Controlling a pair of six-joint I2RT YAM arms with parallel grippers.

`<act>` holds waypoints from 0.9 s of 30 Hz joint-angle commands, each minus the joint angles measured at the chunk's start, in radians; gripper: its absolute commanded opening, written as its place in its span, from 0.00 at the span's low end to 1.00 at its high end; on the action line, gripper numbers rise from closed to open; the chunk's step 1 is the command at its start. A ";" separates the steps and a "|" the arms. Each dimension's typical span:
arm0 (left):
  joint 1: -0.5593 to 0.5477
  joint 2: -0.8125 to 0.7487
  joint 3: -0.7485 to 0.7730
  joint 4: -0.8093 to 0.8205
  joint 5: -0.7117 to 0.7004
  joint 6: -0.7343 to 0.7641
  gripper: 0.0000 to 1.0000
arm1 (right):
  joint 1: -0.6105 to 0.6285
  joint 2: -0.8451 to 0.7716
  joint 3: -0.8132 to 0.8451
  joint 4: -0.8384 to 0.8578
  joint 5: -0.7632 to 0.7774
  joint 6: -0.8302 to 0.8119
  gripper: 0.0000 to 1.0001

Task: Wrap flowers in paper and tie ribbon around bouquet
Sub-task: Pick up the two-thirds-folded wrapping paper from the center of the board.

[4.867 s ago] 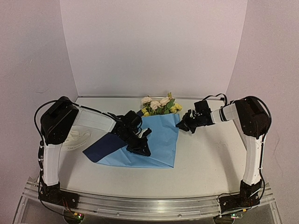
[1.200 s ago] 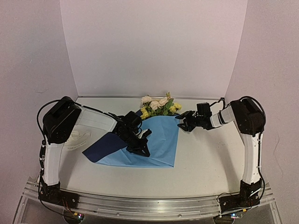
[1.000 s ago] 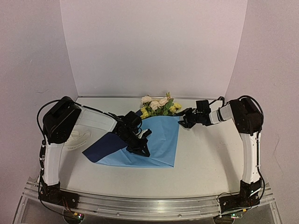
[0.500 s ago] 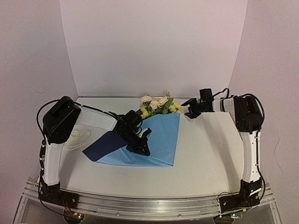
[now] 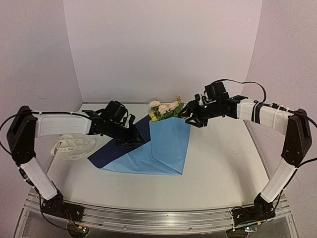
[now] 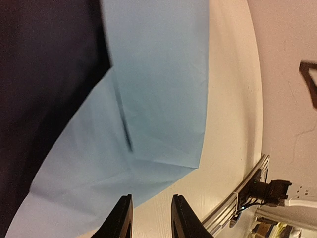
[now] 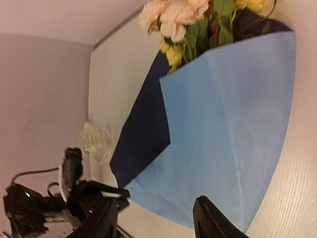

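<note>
- Top external view: the paper [image 5: 168,145] lies on the table [image 5: 218,163], its light blue flap folded over the flowers [image 5: 166,108] so only blooms show.
- Left claw [image 6: 151,198]: slightly parted, empty, over the paper.
- Right claw [image 7: 156,201]: wide, empty, near the flap's corner.
- The ribbon [image 5: 72,144] lies left, likely for tying.

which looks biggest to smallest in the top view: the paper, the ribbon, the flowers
1. paper, by far the largest
2-3. ribbon and flowers look about alike; the flowers are partly hidden behind the paper, so no ranking
</note>
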 commanded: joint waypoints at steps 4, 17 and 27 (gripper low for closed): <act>0.067 -0.413 -0.435 0.011 -0.173 -0.328 0.35 | 0.170 0.022 -0.089 -0.091 0.107 -0.190 0.46; 0.067 -0.576 -0.710 0.158 -0.290 -0.598 0.52 | 0.360 0.100 -0.055 -0.170 0.346 -0.276 0.46; 0.060 -0.494 -0.759 0.241 -0.423 -0.733 0.50 | 0.401 0.211 0.057 -0.177 0.398 -0.294 0.41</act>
